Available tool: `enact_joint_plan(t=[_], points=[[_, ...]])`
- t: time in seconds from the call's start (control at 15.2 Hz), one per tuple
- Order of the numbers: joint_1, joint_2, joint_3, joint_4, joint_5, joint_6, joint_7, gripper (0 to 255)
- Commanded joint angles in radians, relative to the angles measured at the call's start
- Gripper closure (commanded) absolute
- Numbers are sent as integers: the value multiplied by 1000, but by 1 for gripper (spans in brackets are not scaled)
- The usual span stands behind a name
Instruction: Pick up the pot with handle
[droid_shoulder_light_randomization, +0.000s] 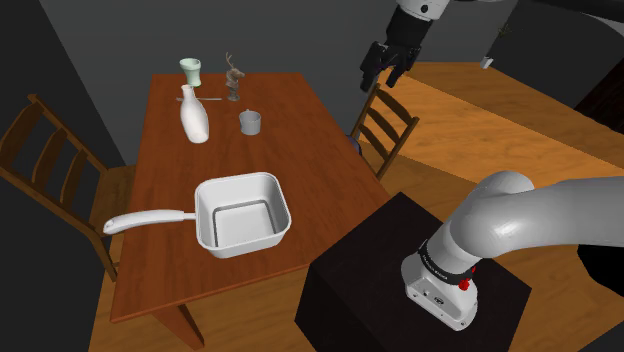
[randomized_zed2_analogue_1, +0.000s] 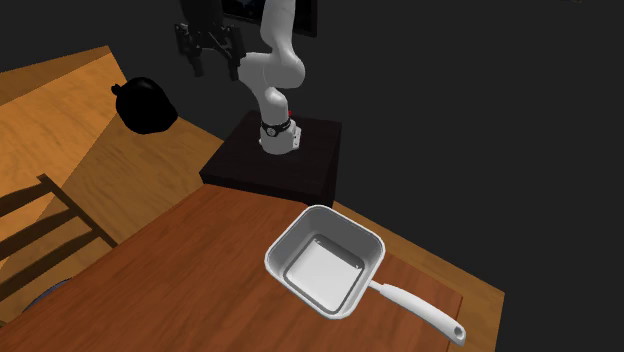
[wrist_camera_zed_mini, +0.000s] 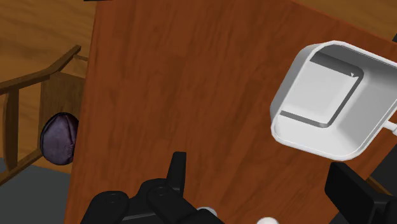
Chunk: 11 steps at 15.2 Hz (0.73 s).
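Across the table, shoulder view: I see the pot (droid_shoulder_light_randomization: 243, 212), a white square pan, flat on the wooden table (droid_shoulder_light_randomization: 290, 130) at the end nearest the stand. Its long handle (droid_shoulder_light_randomization: 150, 219) points to this view's left.
Gripper, shoulder view: the gripper (droid_shoulder_light_randomization: 385, 70) hangs high over a chair (droid_shoulder_light_randomization: 385, 128), well apart from the pot, fingers spread and empty.
Second exterior view: the pot (randomized_zed2_analogue_1: 325, 262) is empty, with its handle (randomized_zed2_analogue_1: 420, 308) running away from the stand (randomized_zed2_analogue_1: 300, 165).
Wrist view: the pot (wrist_camera_zed_mini: 324, 102) lies off to one side of my fingers, not between them.
Handling: I judge it rigid, thin-walled, fairly light and glossy, so likely slippery.
Grasp: I'd pinch a rim wall, or the handle close to the body to limit tipping.
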Motion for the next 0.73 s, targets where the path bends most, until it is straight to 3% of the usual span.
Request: enact_joint_plan(t=[0.0,0.66], points=[[0,0,0,0,0,0,0,0],[47,168,200,-66,36,240,174,0]])
